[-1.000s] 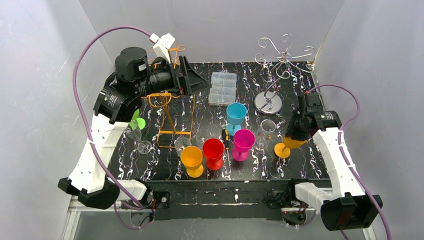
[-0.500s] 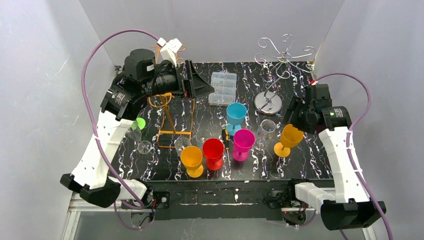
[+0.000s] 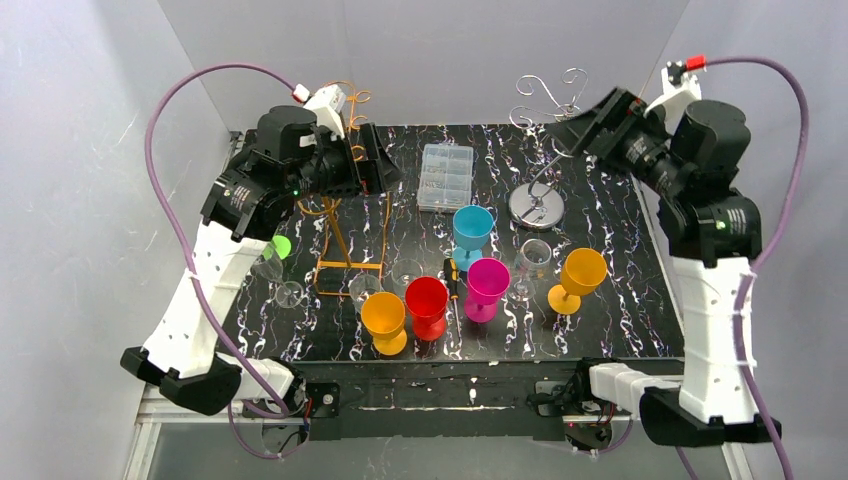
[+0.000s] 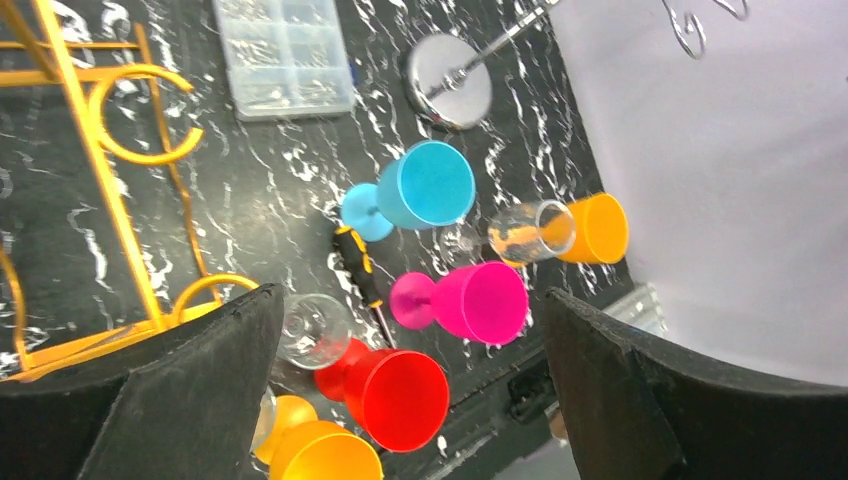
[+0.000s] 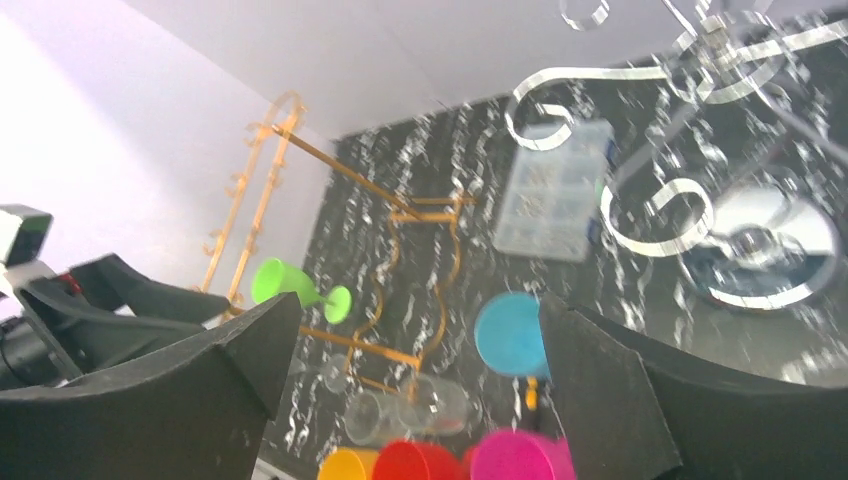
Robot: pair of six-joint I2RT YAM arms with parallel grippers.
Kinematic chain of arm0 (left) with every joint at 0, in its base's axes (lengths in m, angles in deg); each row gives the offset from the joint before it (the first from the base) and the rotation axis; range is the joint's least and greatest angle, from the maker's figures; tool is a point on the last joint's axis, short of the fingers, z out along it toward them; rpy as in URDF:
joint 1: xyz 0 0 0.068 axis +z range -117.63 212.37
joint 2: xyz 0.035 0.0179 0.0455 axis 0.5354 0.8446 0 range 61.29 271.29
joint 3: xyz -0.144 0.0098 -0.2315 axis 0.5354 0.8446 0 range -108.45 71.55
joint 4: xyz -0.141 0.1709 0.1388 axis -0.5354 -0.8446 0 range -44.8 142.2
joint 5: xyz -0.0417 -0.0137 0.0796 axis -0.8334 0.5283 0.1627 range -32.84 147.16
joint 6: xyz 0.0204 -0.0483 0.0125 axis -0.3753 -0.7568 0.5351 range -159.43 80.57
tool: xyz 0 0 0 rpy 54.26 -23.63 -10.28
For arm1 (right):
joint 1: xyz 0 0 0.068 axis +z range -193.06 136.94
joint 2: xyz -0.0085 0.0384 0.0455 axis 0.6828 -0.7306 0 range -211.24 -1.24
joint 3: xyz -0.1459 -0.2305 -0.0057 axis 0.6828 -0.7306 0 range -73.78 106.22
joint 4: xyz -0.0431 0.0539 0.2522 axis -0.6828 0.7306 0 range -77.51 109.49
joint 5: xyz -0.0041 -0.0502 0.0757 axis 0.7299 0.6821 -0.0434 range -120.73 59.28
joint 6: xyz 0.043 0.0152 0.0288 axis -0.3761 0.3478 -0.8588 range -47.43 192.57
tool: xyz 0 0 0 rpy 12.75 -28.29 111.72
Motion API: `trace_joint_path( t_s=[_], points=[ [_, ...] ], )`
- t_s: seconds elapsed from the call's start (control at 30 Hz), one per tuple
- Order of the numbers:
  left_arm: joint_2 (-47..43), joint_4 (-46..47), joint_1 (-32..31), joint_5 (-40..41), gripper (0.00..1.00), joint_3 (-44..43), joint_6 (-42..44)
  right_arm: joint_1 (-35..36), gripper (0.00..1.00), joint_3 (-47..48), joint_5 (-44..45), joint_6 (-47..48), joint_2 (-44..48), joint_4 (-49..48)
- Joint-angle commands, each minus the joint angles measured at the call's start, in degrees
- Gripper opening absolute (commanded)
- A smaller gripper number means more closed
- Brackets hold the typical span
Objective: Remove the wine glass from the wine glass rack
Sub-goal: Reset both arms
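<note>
Top external view shows the right gripper (image 3: 578, 118) now raised high beside the silver rack (image 3: 560, 100); a second ago it was low at the orange glass (image 3: 580, 273), which stands free. The left gripper (image 3: 385, 165) has drawn back a little above the gold rack (image 3: 348, 266). Both have fingers spread wide, holding nothing. The right wrist picture is blurred, and the left arm covers part of the green wine glass (image 3: 277, 247). That glass sits tilted at the gold rack's left side, below the left gripper, well apart from the right one.
</note>
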Motion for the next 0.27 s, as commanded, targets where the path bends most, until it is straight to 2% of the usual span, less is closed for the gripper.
trace_joint_path(
  t_s=[0.0, 0.1, 0.23],
  points=[
    [-1.67, -3.66, -0.23, 8.94, 0.98, -5.42, 2.2, -0.11, 0.98, 2.12, -6.24, -3.42, -3.61, -18.71],
    [-2.12, -4.48, -0.23, 13.43, 0.98, -6.16, 2.68, -0.11, 0.98, 2.06, -7.12, -3.79, -4.63, -21.13],
    [-2.17, -5.78, -0.23, 14.7, 0.98, -7.34, 3.76, -0.11, 0.98, 1.49, -7.79, -3.93, -5.86, -22.84]
  ],
)
